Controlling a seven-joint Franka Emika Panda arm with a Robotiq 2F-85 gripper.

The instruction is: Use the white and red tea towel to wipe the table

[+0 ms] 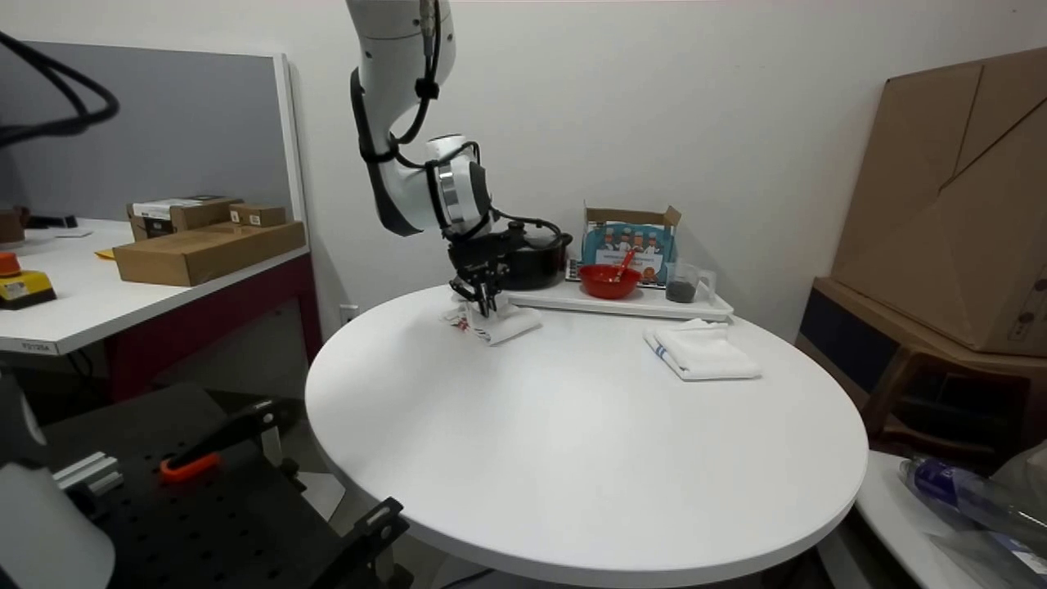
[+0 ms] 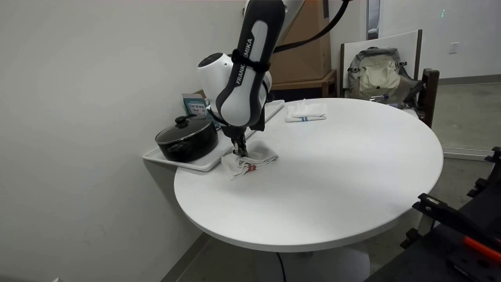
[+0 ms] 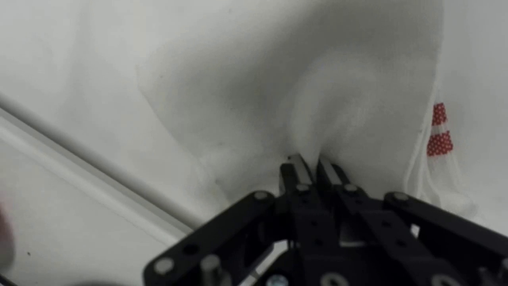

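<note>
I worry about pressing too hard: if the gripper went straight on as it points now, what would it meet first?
The white and red tea towel pinched between its fingers, then probably the round white table beneath; any gap is hidden.

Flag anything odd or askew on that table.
The rectangular white tray juts past the edge of the round white table, with the black glass-lidded pot at that overhanging end. It looks partly unsupported.

Wrist view: towel (image 3: 238,99) cropped at top; leftmost red shape (image 3: 5,237) blurred.
</note>
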